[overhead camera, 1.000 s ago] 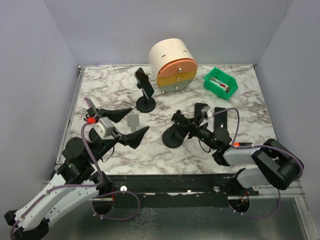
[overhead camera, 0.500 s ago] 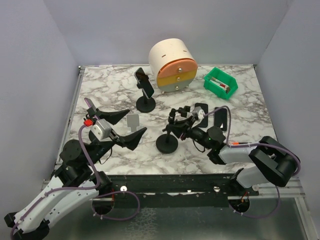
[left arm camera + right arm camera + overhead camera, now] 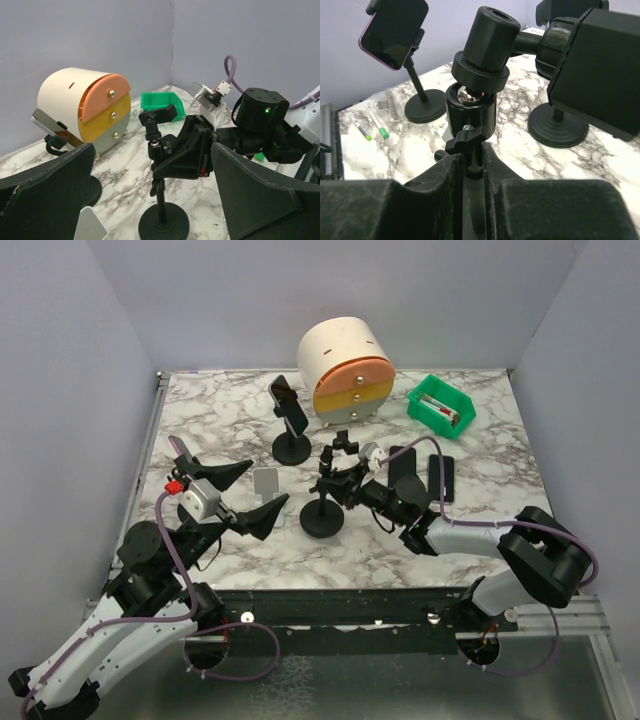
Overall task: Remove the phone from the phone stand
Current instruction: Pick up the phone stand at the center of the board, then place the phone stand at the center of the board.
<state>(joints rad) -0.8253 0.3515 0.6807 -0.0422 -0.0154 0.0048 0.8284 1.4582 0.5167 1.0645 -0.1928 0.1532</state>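
Near the middle of the table (image 3: 210, 410), the right gripper (image 3: 472, 161) is pinching the thin pole of an empty stand (image 3: 322, 522), just under its ball joint. Its fingers are squeezing almost together around that pole. No phone is sitting in this stand. At 9 o'clock from it, the left gripper (image 3: 269, 482) is hanging wide open and is holding nothing.

The phone (image 3: 288, 405) is sitting tilted in the clamp of the phone stand (image 3: 292, 450). That is at 11 o'clock from the empty stand, and near it. A round drawer box (image 3: 345, 370) is standing close by at 2 o'clock from the phone. A green bin (image 3: 440, 405) is lying further off at 3 o'clock. A flat dark slab (image 3: 443, 478) is lying on the table by the right arm. It looks like another phone, but I cannot tell for sure.

I think a few things could go wrong from here. The two stands are standing near each other, so sliding the empty one toward 11 o'clock could bump the phone stand and tip it over with the phone in it. The pole is thin and the top looks heavy, so the empty stand could twist or slip in the pinch. And if a gripper is pulling the phone while nothing is holding its base down, the whole stand could come up too.
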